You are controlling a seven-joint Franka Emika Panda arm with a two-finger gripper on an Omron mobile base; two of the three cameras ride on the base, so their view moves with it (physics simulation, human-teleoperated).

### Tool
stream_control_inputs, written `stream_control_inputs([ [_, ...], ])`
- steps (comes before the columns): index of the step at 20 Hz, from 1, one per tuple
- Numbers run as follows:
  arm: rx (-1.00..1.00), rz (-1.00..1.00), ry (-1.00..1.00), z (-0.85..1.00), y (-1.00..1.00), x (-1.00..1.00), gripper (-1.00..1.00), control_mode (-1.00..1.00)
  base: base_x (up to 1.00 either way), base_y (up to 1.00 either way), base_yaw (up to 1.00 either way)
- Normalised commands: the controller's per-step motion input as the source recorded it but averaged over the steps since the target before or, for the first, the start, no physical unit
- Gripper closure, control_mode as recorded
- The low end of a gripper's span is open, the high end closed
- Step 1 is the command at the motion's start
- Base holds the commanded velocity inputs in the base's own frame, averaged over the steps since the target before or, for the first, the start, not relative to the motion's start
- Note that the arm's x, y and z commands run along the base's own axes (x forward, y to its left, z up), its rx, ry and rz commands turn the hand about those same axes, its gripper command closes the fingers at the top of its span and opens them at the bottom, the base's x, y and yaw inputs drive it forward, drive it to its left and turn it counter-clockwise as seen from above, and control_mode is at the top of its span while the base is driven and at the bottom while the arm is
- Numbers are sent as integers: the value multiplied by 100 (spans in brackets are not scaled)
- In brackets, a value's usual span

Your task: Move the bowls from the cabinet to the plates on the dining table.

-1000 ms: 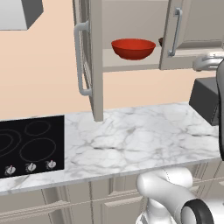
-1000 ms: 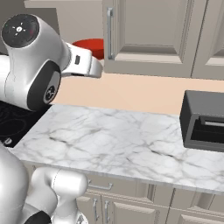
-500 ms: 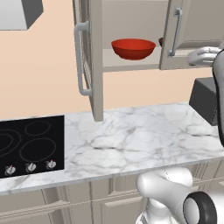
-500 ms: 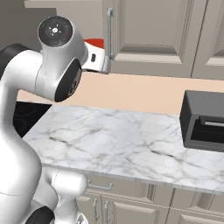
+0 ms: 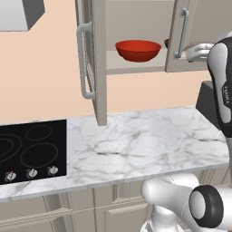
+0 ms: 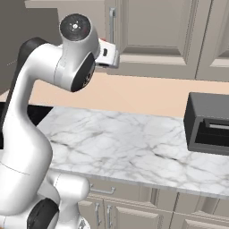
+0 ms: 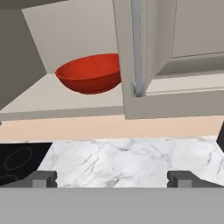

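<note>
The cabinet [image 5: 136,68] stands open, with the glossy red bowl [image 5: 138,50] on its inner shelf. A small dark sliver [image 5: 166,43] shows at the right door's edge; I cannot tell whether it is the brown bowl. In the hand view the red bowl [image 7: 89,74] sits upper left, partly cut off by the right door's edge and silver handle [image 7: 136,48]. My gripper [image 7: 111,179] is open and holds nothing, level with the shelf and some way in front of that door. The hand [image 5: 199,50] shows just right of the door's handle. The plates and dining table are out of view.
The left cabinet door [image 5: 93,63] swings out over the marble counter [image 5: 149,145]. A black cooktop [image 5: 31,149] lies at the counter's left. A dark box-shaped appliance [image 6: 208,123] stands on the counter at the right. A grey hood [image 5: 18,13] hangs at the upper left.
The arm has risen and straightened, carrying the hand up and left toward the cabinet's right door. The gripper stayed open. The bowl has not moved.
</note>
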Motion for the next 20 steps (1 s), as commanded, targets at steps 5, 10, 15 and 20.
stream_control_inputs([
  [5, 0, 0, 0, 12, -11, 33, -100, -100, 0, 0, 0],
  [10, 0, 2, 0, 11, -8, 38, -100, -100, 0, 0, 0],
  [15, -1, 5, 0, 1, -14, 62, -100, -100, 0, 0, 0],
  [20, 0, 5, 0, 1, 0, 55, -100, -100, 0, 0, 0],
])
